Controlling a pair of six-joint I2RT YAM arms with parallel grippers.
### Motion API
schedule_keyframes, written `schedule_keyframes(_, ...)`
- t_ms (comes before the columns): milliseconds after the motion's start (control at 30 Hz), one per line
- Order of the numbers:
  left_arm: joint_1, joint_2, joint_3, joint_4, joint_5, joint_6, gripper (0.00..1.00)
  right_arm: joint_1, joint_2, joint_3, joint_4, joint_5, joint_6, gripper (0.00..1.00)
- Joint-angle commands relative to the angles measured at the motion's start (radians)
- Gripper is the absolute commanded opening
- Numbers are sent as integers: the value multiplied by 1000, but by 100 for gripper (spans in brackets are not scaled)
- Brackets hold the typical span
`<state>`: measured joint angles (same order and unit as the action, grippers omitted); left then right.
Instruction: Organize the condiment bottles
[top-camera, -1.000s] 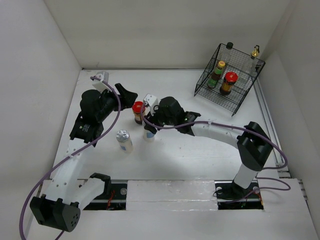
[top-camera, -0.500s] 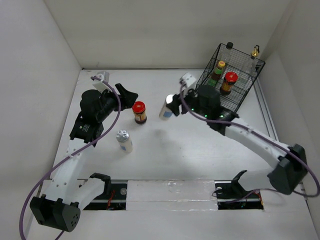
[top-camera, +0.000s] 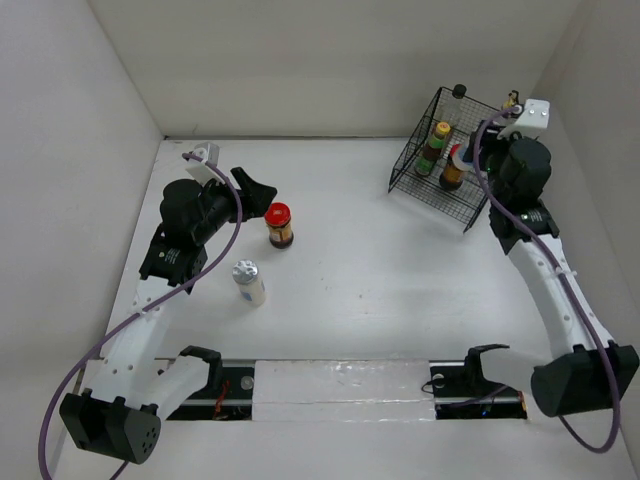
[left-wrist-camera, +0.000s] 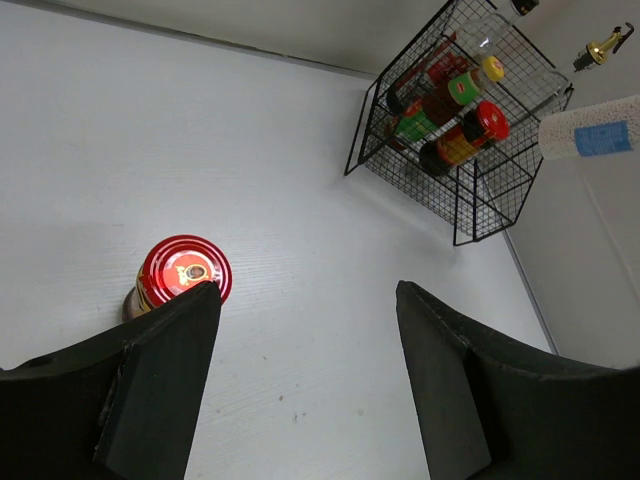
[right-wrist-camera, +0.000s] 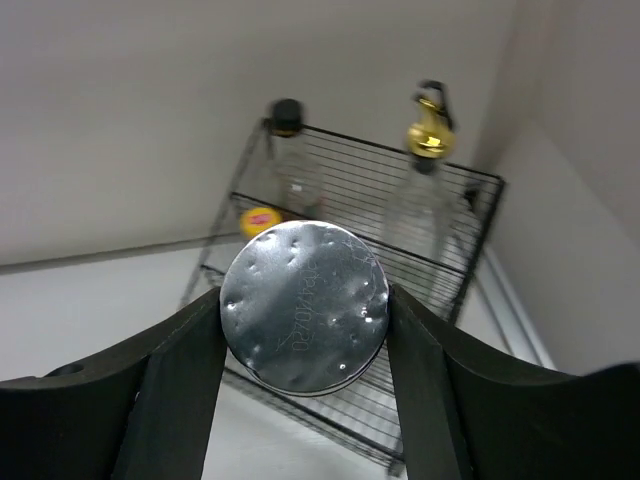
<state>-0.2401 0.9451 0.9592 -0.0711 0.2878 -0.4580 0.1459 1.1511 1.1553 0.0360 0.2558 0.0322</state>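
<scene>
one silver-capped shaker (right-wrist-camera: 303, 307) is clamped in the right gripper (right-wrist-camera: 303, 335) by the far-right corner rack (top-camera: 470, 205) (left gripper (left-wrist-camera: 305, 300) gapes open).

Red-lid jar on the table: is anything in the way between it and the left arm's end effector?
No, nothing visible. The left end effector is open, and the red-lid jar stands well below and beyond the fingertips, with only bare table around it.
</scene>
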Motion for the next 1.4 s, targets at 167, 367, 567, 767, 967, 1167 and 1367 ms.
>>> schedule_keyframes(167, 5, -11, 15, 53, 16, -7, 67, -203, 123, 159, 73, -12, 31, 48)
schedule_keyframes(367, 5, -2, 15, 53, 25, -7, 67, -233, 191, 170, 128, -12, 40, 47)
schedule_keyframes(567, 5, 7, 15, 53, 25, -7, 67, -244, 268, 190, 154, -23, 40, 47)
schedule_keyframes(767, 5, 17, 15, 53, 25, -7, 67, -253, 326, 162, 163, -32, 49, 47)
schedule_keyframes(967, 5, 17, 15, 53, 34, -7, 67, -253, 400, 152, 151, -55, 69, 47)
schedule_keyframes(1167, 5, 17, 15, 53, 34, -7, 67, -253, 450, 133, 142, -64, 101, 54)
schedule_keyframes(1367, 5, 17, 15, 53, 34, -7, 67, -253, 450, 124, 142, -64, 110, 70)
